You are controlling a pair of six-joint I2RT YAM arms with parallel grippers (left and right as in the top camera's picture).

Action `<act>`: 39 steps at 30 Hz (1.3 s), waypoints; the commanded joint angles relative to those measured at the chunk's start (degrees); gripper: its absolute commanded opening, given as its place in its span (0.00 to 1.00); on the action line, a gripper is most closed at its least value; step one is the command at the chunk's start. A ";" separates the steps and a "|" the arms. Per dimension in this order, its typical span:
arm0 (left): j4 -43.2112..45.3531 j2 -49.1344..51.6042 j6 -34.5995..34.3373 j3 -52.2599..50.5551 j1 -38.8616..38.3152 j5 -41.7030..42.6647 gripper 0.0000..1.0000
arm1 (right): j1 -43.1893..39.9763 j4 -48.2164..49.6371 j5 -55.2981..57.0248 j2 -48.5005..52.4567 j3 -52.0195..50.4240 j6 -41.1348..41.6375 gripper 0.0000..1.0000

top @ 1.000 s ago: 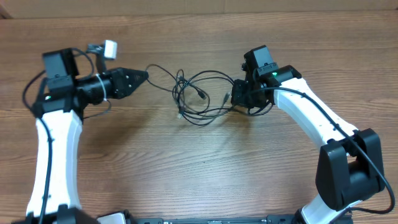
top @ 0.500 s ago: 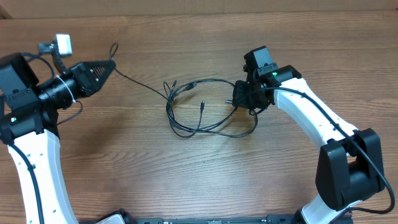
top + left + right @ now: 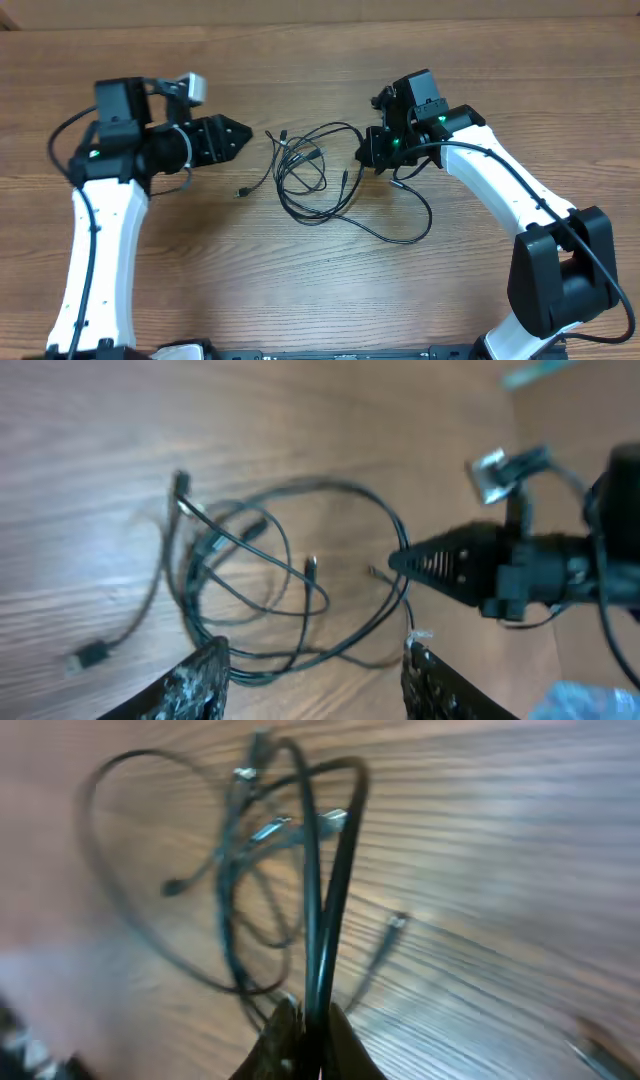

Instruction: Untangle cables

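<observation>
The cables [image 3: 312,172] lie as a loose tangle of thin black cords in the middle of the table, with one plug end [image 3: 241,192] trailing left and a loop [image 3: 415,222] running out to the right. My left gripper [image 3: 243,135] stands open just left of the tangle, holding nothing. In the left wrist view the cables [image 3: 262,565] lie ahead of its spread fingertips [image 3: 212,665]. My right gripper [image 3: 368,156] is shut on cable strands at the tangle's right edge. The right wrist view shows two strands [image 3: 322,910] rising from its pinched fingers [image 3: 285,1035].
The bare wooden table [image 3: 300,290] surrounds the tangle. The right arm's gripper [image 3: 450,560] shows in the left wrist view beyond the cables. A small white module [image 3: 193,87] sits above the left arm. The table's far edge [image 3: 300,20] runs along the top.
My left gripper swung back from the far left toward the tangle and opened, letting go of the cable end. The stretched cord fell slack into the pile. My right gripper shifted slightly left.
</observation>
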 commanded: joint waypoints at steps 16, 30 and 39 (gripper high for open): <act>-0.76 19.17 6.45 0.52 -13.05 -3.74 0.60 | -0.28 10.84 -39.74 0.04 0.15 -15.39 0.08; 0.11 19.52 6.54 0.52 -14.47 -1.84 0.62 | 0.59 10.23 -38.97 0.04 0.15 -15.21 0.08; 2.16 19.52 7.08 0.48 -17.18 -1.79 0.70 | 1.95 12.17 -39.43 0.04 0.15 -15.21 0.04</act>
